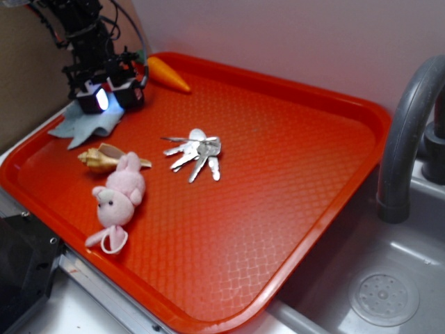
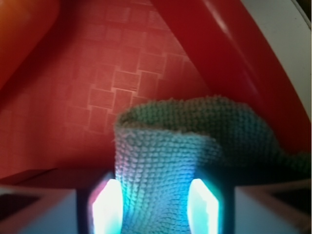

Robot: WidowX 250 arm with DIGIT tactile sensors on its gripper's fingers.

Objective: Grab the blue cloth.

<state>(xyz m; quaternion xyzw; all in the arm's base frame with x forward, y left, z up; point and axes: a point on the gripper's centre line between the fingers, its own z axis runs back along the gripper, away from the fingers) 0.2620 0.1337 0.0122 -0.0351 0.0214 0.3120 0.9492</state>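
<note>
Cloth (image 1: 87, 125) at tray (image 1: 292, 209) far-left corner, under hand (image 1: 111, 99); keys (image 1: 197, 154) mid-tray.

Soft, even room light in the exterior view, with faint sheen on the tray (image 1: 292, 209) and short shadows under the keys (image 1: 197, 154). The wrist view is dim and blurry (edges worst); glowing fingers (image 2: 108, 204) tint the cloth (image 2: 161, 170) cyan.

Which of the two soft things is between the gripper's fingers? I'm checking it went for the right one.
The blue cloth at the tray's far-left edge sits between them; the pink plush bunny lies apart, nearer the camera.
</note>
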